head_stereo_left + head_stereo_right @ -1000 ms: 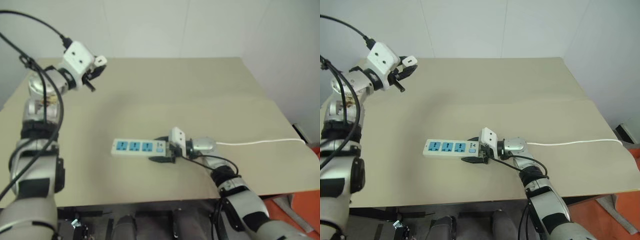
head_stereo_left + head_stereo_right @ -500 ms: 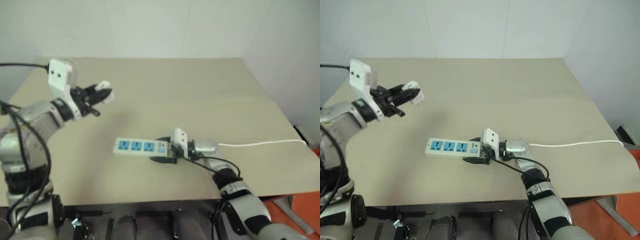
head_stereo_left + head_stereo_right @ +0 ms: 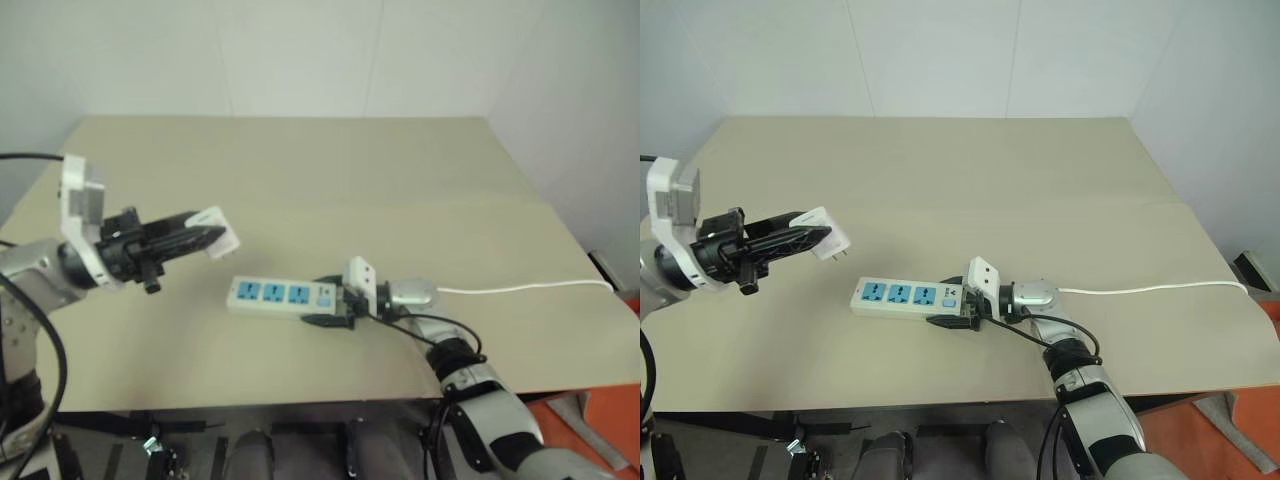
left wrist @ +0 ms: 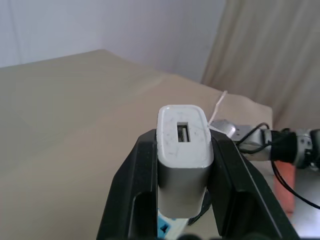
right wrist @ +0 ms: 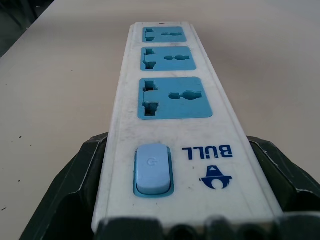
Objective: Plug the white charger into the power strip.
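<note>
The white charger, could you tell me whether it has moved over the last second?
Yes. Held in the left claw, the white charger has moved across from near the table's far left corner toward the power strip, which stays put.

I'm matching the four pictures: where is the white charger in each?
Left eye: white charger at the left end effector's tip, above the table, left of the power strip.
Right eye: same place.
Left wrist: centre, between black fingers.
Right wrist: absent.
Shared landmark: the power strip.

Head stereo pair looking down over the table [image 3: 940, 170], wrist cameras close along each gripper, all sharing the power strip [image 5: 172, 100]
</note>
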Controlling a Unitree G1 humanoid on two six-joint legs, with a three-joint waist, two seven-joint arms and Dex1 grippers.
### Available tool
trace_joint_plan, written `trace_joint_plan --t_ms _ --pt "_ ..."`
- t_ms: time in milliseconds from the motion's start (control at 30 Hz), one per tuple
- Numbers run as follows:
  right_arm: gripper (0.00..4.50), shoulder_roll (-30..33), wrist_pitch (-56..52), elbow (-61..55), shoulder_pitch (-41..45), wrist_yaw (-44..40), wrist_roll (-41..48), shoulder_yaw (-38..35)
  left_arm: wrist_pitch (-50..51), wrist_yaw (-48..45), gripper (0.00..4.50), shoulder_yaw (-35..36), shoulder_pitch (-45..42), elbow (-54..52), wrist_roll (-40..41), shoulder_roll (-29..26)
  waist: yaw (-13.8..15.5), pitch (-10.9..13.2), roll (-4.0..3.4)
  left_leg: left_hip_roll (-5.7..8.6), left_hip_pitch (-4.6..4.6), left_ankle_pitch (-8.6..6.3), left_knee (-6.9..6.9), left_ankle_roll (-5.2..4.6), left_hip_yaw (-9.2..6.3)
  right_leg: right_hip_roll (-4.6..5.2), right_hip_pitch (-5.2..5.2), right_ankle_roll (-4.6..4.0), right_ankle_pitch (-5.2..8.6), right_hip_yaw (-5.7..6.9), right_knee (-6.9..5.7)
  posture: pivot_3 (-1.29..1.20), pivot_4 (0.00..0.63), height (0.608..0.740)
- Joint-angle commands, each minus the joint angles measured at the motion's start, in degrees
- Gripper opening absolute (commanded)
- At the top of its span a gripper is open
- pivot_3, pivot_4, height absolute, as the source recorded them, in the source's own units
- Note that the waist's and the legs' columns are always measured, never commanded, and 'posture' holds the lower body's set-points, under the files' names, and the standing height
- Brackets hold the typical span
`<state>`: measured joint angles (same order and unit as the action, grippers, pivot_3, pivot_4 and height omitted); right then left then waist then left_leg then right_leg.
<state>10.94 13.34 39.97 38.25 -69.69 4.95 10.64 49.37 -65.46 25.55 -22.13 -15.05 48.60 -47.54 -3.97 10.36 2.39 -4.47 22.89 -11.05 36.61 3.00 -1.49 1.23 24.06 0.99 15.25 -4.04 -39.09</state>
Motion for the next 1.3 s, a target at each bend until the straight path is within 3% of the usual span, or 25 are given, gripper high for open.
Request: trace_joint_plan --t_ms 33,233,500,900,1300 --pt "3.43 -0.56 -0.38 -0.95 0.16 -0.45 0.95 0.39 -8.66 -10.60 1.00 -6.25 -3.66 6.03 -2.80 -1.27 0.04 0.00 0.00 0.00 0.01 0.00 0.00 0.00 0.00 0.00 0.00 0.00 0.00 0.00 0.01 0.00 0.150 0.740" --pt "3.43 -0.69 -0.94 -1.74 0.06 -1.61 1.65 0.57 -21.06 -18.88 1.00 -17.43 -12.74 17.69 -10.70 3.00 0.04 0.00 0.00 0.00 0.06 0.00 -0.01 0.00 0.00 -0.02 0.02 -0.01 -0.01 0.01 0.04 0.00 0.150 0.740" --pt "3.43 -1.29 -1.15 -2.37 0.39 -5.16 1.99 1.84 -27.15 -26.44 1.00 -26.22 -19.36 26.18 -16.04 6.55 -0.17 0.00 0.00 0.00 0.16 -0.01 -0.01 -0.02 0.00 -0.04 0.12 -0.03 -0.02 -0.02 0.04 0.00 0.150 0.740" --pt "3.43 -2.15 -0.04 -0.61 1.03 -4.18 1.23 2.02 -27.90 -19.61 1.00 -27.74 -13.19 22.29 -18.39 12.22 -0.32 0.00 0.00 -0.02 0.09 -0.01 -0.01 -0.03 0.00 -0.05 0.10 -0.02 -0.01 -0.07 -0.01 0.00 0.150 0.740" --pt "3.43 -2.46 0.06 -0.43 1.17 -4.13 1.15 2.13 -28.03 -18.28 1.00 -28.46 -10.39 21.51 -19.05 12.44 -0.37 0.00 0.00 -0.01 0.06 -0.01 -0.01 -0.03 0.01 -0.06 0.09 0.00 0.00 -0.08 -0.01 0.00 0.150 0.740"
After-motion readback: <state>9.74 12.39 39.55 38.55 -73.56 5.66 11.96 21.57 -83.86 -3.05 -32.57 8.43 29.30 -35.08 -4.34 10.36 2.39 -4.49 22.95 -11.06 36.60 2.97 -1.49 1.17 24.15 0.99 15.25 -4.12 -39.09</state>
